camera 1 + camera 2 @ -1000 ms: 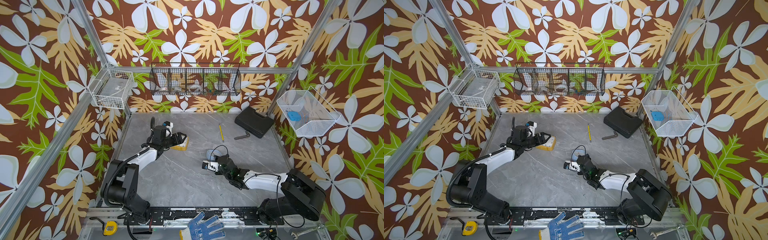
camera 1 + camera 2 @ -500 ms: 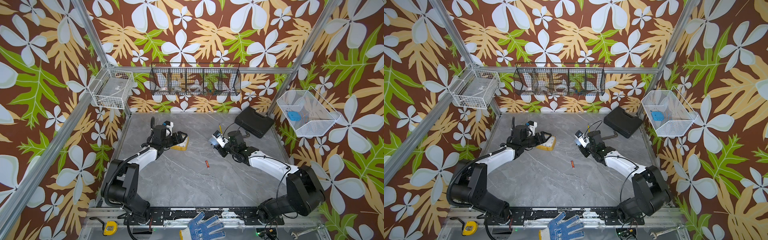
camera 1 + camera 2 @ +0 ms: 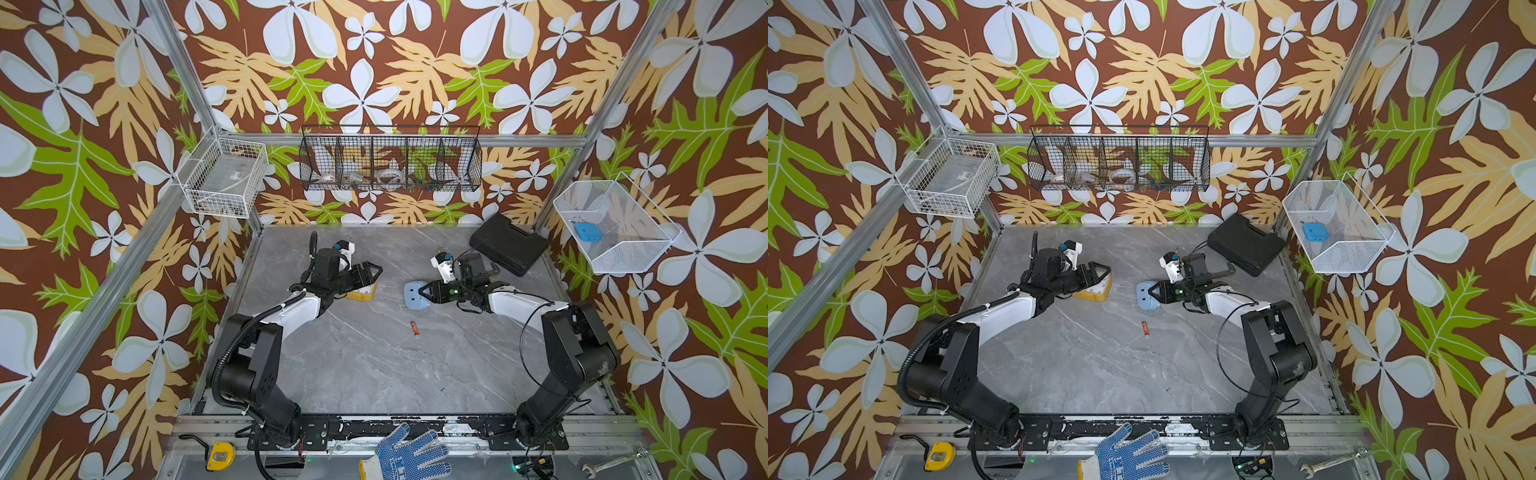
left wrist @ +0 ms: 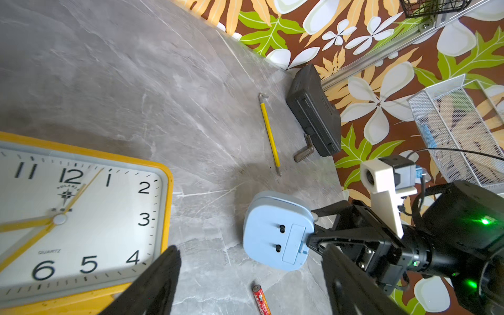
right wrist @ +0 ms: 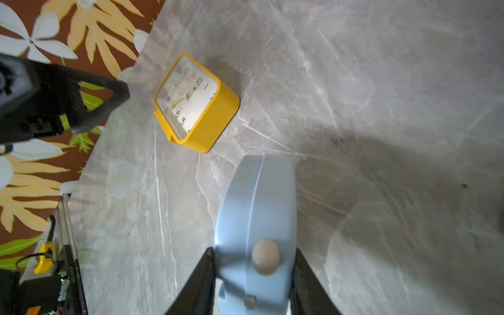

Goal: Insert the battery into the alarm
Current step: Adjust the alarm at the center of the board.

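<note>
A light blue alarm [image 3: 415, 295] [image 3: 1145, 296] stands on edge mid-table, its back with two knobs and a battery cover [image 4: 293, 242] facing my left wrist camera. My right gripper [image 3: 423, 292] [image 5: 255, 261] is shut on the alarm [image 5: 256, 201], one finger on each flat face. The red battery [image 3: 414, 328] [image 3: 1145, 329] [image 4: 261, 300] lies loose on the table in front of the alarm, touched by nothing. My left gripper [image 3: 372, 274] [image 4: 251, 252] hangs open and empty over a yellow clock [image 3: 362, 293] [image 4: 81, 218].
A black case [image 3: 509, 245] lies at the back right, with a yellow-handled tool [image 4: 270, 133] and a brown angled piece [image 4: 302, 152] beside it. Wire baskets hang on the walls. A blue glove [image 3: 407, 457] and tape measure [image 3: 218, 455] lie on the front rail.
My right arm swung from the table's front middle toward the back and now holds the blue alarm. The battery has come into sight on the table. The left arm moved slightly to the right.
</note>
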Tool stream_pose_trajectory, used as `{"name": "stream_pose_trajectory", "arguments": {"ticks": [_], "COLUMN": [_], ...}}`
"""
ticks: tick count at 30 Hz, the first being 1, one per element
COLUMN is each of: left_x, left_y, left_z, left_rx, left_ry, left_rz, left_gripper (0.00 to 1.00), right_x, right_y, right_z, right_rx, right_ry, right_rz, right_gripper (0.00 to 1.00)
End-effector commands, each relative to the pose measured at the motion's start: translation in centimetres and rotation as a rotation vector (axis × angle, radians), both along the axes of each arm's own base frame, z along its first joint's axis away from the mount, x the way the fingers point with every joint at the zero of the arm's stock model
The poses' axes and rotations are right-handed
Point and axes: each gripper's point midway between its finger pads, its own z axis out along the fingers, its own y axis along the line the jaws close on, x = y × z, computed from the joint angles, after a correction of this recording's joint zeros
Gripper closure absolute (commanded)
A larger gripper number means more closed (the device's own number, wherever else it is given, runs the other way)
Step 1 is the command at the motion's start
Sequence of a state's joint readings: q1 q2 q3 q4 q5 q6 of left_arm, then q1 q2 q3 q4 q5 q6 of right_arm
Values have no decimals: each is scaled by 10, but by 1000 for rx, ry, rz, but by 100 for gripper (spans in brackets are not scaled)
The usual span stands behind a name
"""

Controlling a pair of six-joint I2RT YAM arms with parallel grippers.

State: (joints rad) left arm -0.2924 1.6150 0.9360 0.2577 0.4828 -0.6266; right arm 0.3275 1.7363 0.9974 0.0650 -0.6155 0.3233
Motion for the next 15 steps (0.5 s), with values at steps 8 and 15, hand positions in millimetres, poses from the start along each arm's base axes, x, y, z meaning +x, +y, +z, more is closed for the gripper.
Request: {"name": "stream_pose_trajectory", "arguments": {"ticks": [8, 15], "left_x": [14, 21], "left_y": [-36, -52], "left_z": [8, 0], "left_rx": [-35, -65], "left_ry": [-5, 42], "left_rz": [-51, -71], "left_gripper": [17, 17], "right_x": [8, 21], "right_y": [-8, -27], "right_z": [-15, -35], "right_rx": [156, 149], "right_ry": [245, 358], "right_rz": [14, 16], "right_gripper": [58, 55]}}
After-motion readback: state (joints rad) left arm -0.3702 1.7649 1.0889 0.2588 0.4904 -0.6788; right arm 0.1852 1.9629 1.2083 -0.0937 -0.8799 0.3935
